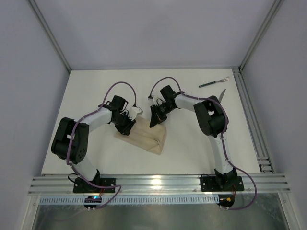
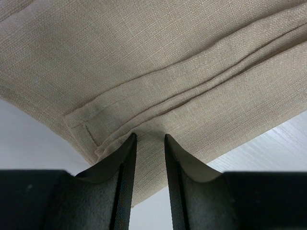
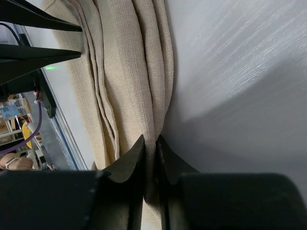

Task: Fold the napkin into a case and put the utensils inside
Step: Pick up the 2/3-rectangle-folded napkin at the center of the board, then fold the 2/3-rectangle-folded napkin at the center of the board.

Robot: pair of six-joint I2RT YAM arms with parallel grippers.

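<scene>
My right gripper (image 3: 149,140) is pinched almost closed on a bunched fold of the napkin (image 3: 127,67). My left gripper (image 2: 150,137), narrowly parted, is at its hemmed edge.

the utensils (image 1: 213,83) are small but can be told apart.

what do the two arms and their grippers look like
Both the left arm and right arm have white links between chunky black joint housings, on black bases. A purple cable loops along each. The left gripper and right gripper are black, with tapered fingers that have finely ribbed inner faces.
</scene>
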